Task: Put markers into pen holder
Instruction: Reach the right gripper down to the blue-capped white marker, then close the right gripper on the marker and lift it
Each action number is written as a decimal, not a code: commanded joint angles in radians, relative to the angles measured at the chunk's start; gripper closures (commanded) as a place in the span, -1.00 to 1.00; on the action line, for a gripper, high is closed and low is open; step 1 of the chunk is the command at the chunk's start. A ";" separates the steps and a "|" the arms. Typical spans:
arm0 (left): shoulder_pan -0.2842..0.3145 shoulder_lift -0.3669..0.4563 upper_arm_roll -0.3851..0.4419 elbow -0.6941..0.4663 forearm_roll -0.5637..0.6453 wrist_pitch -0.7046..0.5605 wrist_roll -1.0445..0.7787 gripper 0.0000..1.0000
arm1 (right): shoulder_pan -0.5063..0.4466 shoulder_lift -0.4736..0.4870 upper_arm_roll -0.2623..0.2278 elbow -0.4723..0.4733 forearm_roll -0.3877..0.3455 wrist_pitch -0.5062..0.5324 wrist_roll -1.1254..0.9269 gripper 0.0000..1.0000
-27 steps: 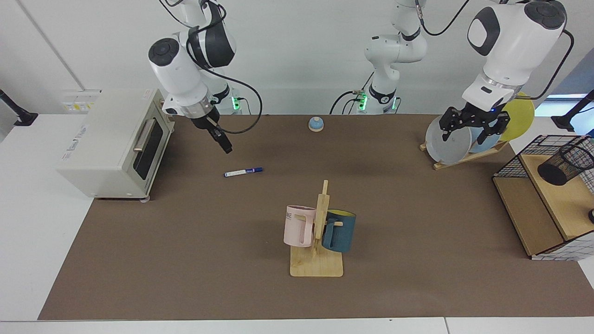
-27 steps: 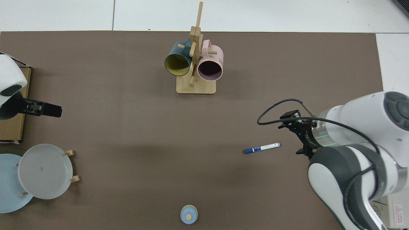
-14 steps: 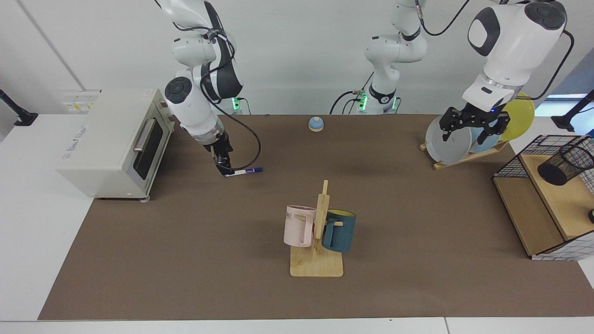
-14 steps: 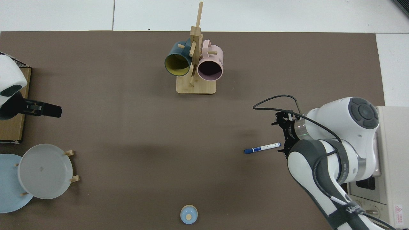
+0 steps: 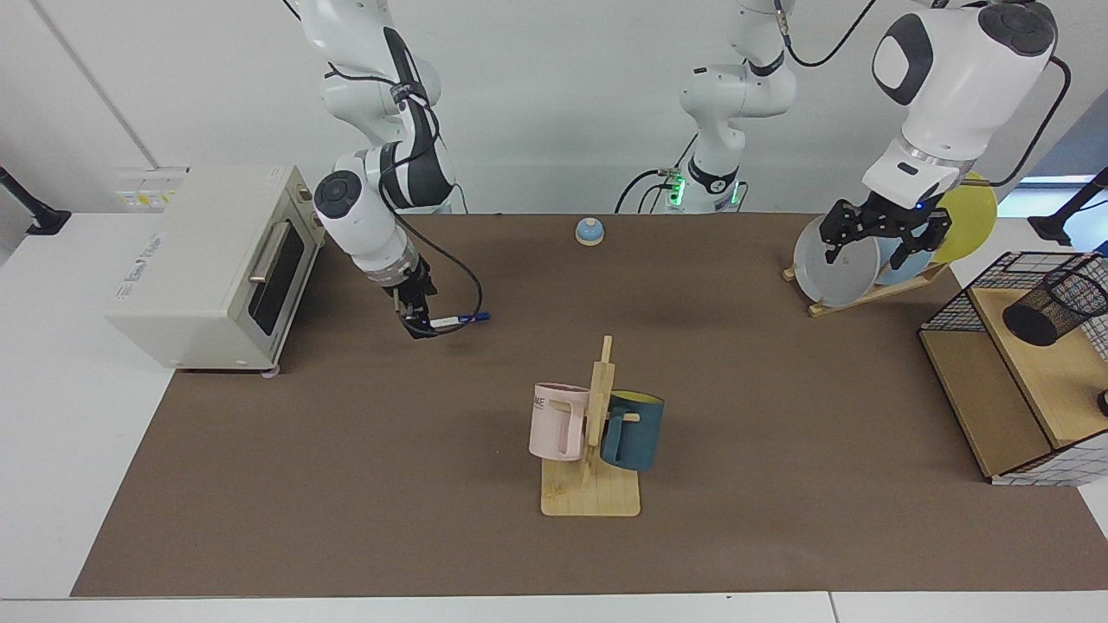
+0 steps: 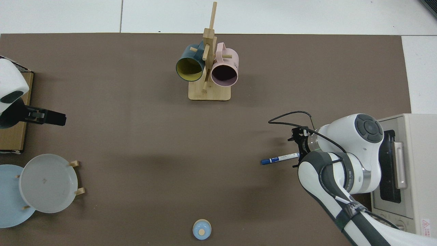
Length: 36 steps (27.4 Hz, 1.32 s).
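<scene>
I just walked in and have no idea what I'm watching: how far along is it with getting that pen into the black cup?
Nothing is finished: the marker lies flat on the brown mat. In hand: the right tool is down at the marker's white end, apparently starting a grasp; whether it grips is unclear. Left: lifting it and carrying it across to the pen holder on the wooden shelf. The left tool waits by the plates.

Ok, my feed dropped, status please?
Right gripper down at white end of marker, marker flat on mat. Left gripper waiting by plate rack. Pen holder far side, mug stand off the path.
</scene>
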 commanded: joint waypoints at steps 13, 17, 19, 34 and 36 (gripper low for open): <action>-0.005 -0.016 0.004 -0.023 0.016 -0.001 -0.011 -1.00 | -0.015 0.023 0.005 -0.066 0.025 0.068 -0.143 -1.00; -0.005 -0.017 0.004 -0.023 0.016 -0.009 -0.011 -1.00 | -0.018 0.023 0.005 -0.071 0.025 0.076 -0.151 -1.00; -0.005 -0.017 0.004 -0.024 0.016 -0.009 -0.011 -1.00 | -0.030 0.023 0.005 -0.071 0.025 0.073 -0.169 -0.84; -0.005 -0.017 0.004 -0.024 0.016 -0.009 -0.011 -1.00 | -0.047 0.020 0.008 -0.037 0.029 -0.002 -0.313 1.00; -0.005 -0.017 0.004 -0.024 0.016 -0.009 -0.011 -1.00 | -0.046 0.020 0.010 -0.013 0.041 -0.039 -0.313 1.00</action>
